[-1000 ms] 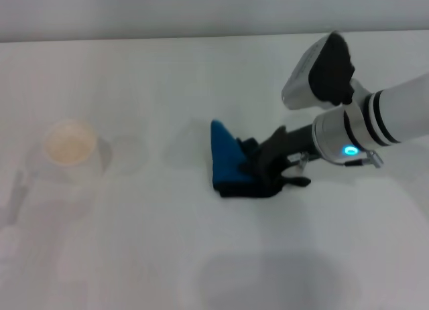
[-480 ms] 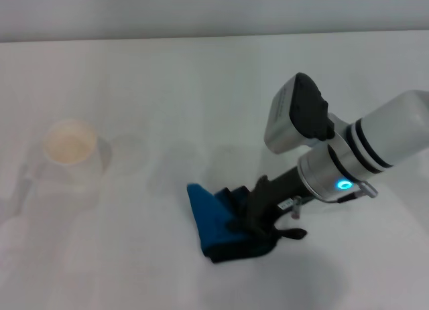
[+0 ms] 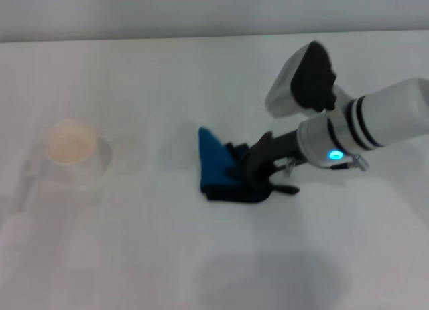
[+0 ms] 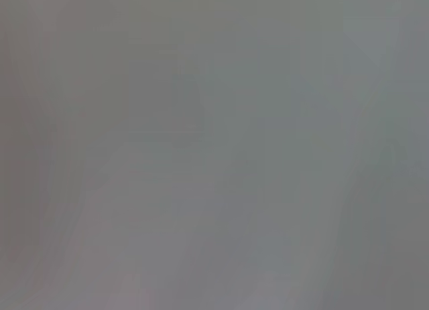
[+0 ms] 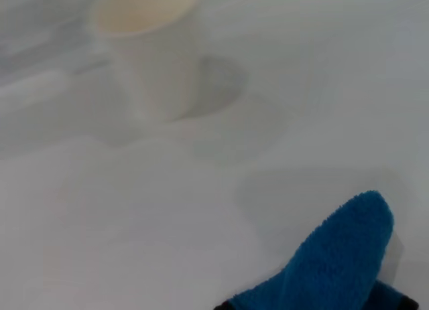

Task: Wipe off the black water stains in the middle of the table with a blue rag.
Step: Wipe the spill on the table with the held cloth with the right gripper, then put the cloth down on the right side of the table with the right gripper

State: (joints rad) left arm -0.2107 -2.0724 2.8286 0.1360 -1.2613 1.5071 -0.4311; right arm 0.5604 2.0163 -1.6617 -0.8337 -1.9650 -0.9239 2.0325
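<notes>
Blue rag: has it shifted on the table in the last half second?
Yes. In the head view the blue rag, gripped by the right gripper, has moved away from the robot, closer to level with the paper cup, which stayed put.

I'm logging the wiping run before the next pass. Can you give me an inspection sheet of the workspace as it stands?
Surface: white table, no black stain visible.
Job's things: blue rag bunched, peak up, pressed on the table mid-surface.
Clutter: white paper cup, upright, apart from the rag, on the robot's left.
Grippers: right claw shut on the rag; left claw not in view.
Cables: nothing seen.
Surroundings: pale wall behind the table.
</notes>
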